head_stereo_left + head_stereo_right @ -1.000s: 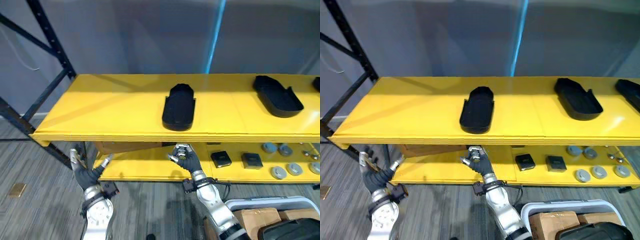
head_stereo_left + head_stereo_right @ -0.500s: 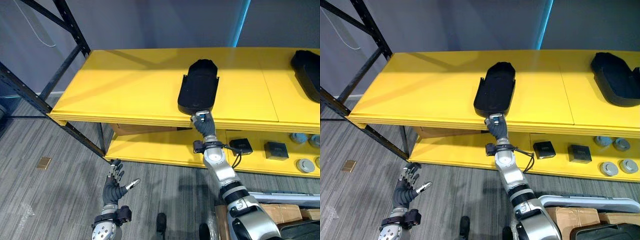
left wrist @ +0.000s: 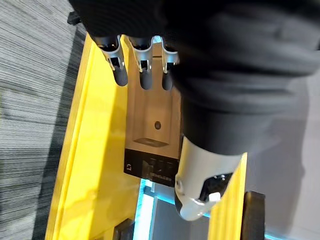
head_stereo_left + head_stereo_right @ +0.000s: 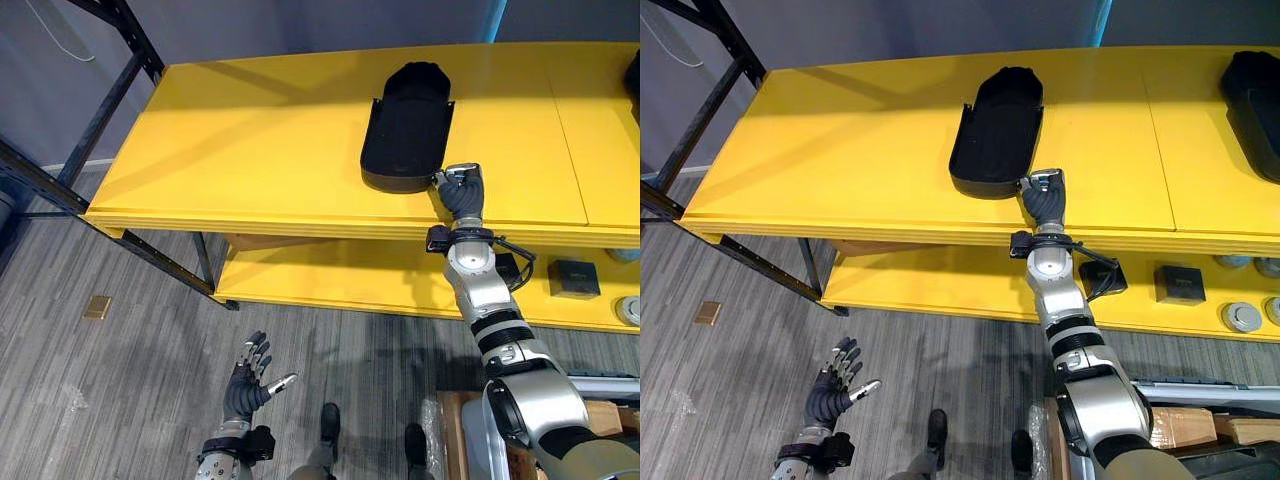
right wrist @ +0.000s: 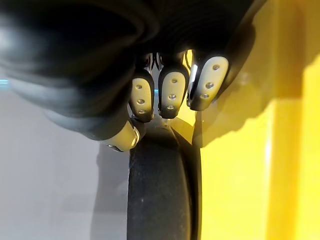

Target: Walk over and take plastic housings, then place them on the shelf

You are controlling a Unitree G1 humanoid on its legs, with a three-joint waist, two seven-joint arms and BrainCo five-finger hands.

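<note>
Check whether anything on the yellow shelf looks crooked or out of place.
Only slightly: the black plastic housing on the top board of the yellow shelf lies a little askew to the front edge. The right robot hand is at its near corner. Nothing looks spilled or damaged.

Whether the right hand [image 4: 460,192], at the near corner of the black housing [image 4: 407,125], grips its rim cannot be told. A second housing [image 4: 1252,90] is cut off by the picture's edge. The upper shelf board [image 4: 250,140] hides most of a cardboard box [image 4: 275,243]. A small tan thing [image 4: 97,306] on the floor is too small to name.
</note>
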